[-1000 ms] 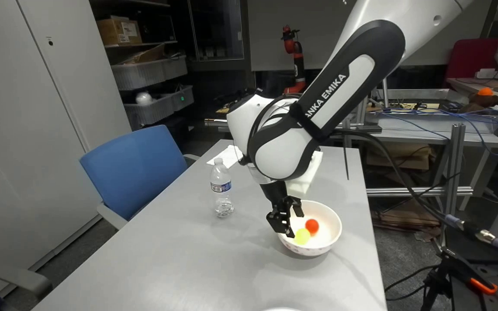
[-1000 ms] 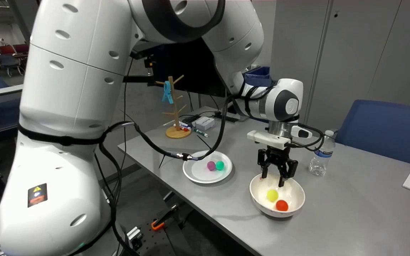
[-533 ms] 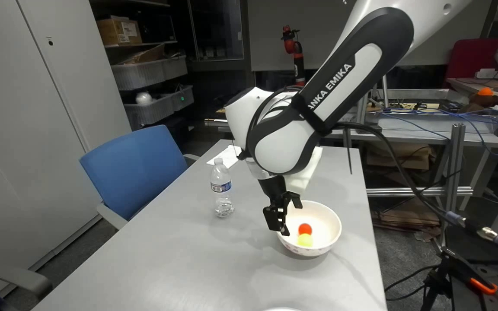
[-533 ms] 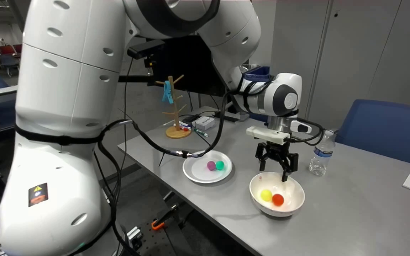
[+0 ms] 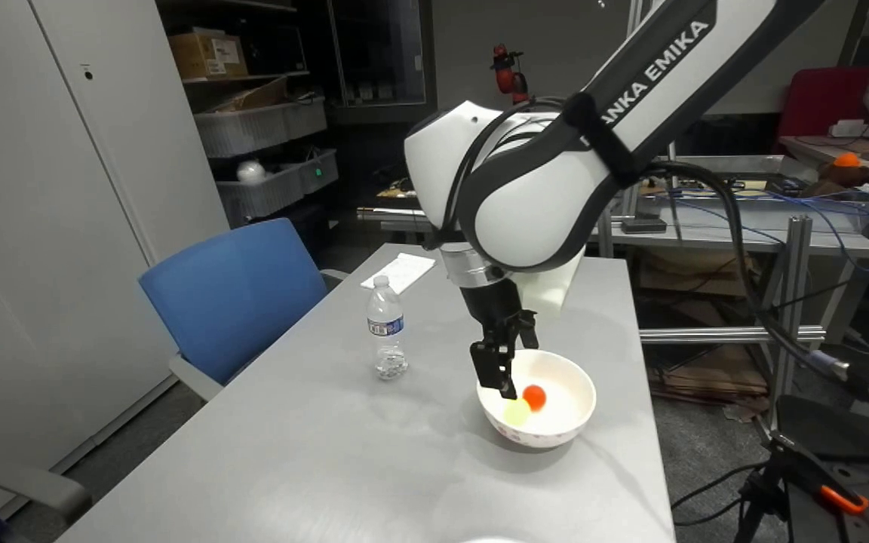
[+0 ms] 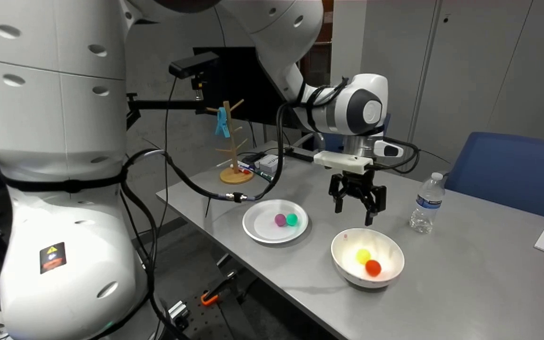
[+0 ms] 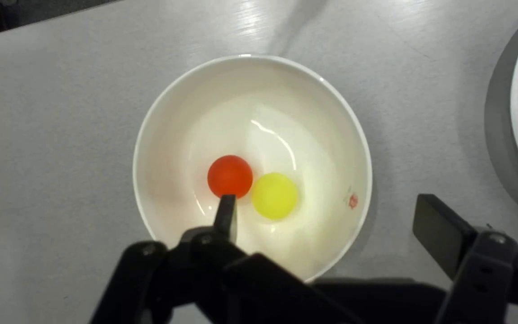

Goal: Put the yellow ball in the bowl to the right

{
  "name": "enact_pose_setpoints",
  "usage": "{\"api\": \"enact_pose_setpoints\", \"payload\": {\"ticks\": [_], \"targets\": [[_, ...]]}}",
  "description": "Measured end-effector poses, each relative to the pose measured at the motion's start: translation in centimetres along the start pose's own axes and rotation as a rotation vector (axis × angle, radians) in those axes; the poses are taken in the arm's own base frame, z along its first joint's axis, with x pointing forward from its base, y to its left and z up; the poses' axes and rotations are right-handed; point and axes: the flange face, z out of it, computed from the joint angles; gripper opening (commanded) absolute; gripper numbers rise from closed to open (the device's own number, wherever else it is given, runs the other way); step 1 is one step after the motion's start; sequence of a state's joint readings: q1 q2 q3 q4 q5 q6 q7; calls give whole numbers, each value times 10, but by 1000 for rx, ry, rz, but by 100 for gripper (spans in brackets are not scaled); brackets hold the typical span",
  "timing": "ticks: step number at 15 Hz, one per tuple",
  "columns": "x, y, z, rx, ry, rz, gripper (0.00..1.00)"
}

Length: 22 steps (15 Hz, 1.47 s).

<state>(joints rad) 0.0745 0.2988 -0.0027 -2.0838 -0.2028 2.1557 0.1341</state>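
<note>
The yellow ball lies inside the white bowl, against an orange-red ball. In the wrist view the yellow ball and the orange-red ball sit side by side near the bottom of the bowl. Both balls also show in an exterior view. My gripper is open with nothing between its fingers. It hangs above the bowl's rim on the far side. In the wrist view one fingertip overlaps the bowl and the other stands past its rim.
A white plate with a purple ball and a green ball stands beside the bowl. A clear water bottle stands upright near the gripper. A wooden stand, markers and a small box are farther back.
My open gripper has risen from the bowl and shifted toward the plate side. The yellow and orange-red balls have rolled about inside the bowl. The bowl has stayed in place.
</note>
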Motion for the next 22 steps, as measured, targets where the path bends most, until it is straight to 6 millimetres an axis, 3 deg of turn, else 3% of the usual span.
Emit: {"api": "enact_pose_setpoints", "payload": {"ticks": [7,16,22], "targets": [[-47,-19,-34,1,91,-44,100],[-122,-45,-70,-22,186,-107,100],[-139,-48,-74,-31,202,-114,100]]}}
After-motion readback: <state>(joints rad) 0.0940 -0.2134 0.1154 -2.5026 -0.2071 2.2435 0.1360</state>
